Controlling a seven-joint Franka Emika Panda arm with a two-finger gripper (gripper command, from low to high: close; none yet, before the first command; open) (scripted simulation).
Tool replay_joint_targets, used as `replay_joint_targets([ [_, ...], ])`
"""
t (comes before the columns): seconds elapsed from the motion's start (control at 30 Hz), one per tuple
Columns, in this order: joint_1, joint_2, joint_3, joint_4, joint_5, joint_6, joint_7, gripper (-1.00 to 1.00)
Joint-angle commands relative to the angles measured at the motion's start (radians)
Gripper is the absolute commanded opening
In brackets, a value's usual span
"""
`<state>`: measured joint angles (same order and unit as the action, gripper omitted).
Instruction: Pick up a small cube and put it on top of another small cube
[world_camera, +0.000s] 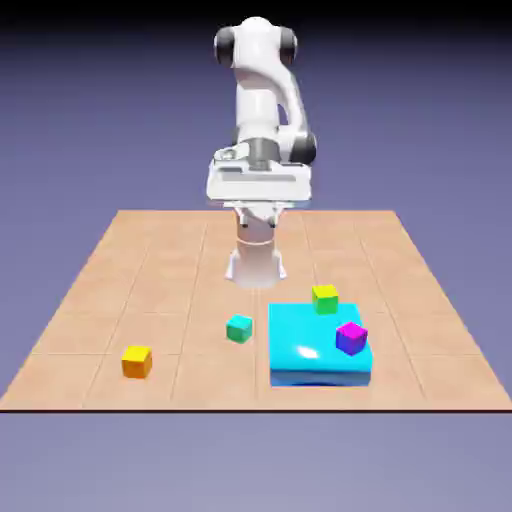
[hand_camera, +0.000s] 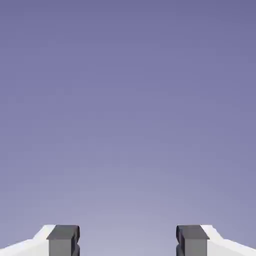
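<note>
Leftmost, near the desk's (world_camera: 200, 300) front-left corner, sits the orange cube (world_camera: 137, 362); then the teal cube (world_camera: 239, 329), left of the cyan block (world_camera: 318, 345), well in from the front edge. Above, the fingers (world_camera: 259, 218) stand wide apart, holding nothing.

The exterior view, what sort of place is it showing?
A simulated robot test space, it seems: a white arm over a tiled tabletop, plain cubes in front of its base, such as the orange one, and only blank blue-violet behind.
</note>
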<state>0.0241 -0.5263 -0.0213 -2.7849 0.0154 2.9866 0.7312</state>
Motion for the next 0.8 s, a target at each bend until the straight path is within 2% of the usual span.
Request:
replay_joint_targets([
  [0.0,0.010,0.036,-0.018,0.021,0.013,-0.042,-0.008,0.00],
  [0.77,0.241,0.870,-0.423,0.500,0.307,-1.003,-0.195,0.00],
])
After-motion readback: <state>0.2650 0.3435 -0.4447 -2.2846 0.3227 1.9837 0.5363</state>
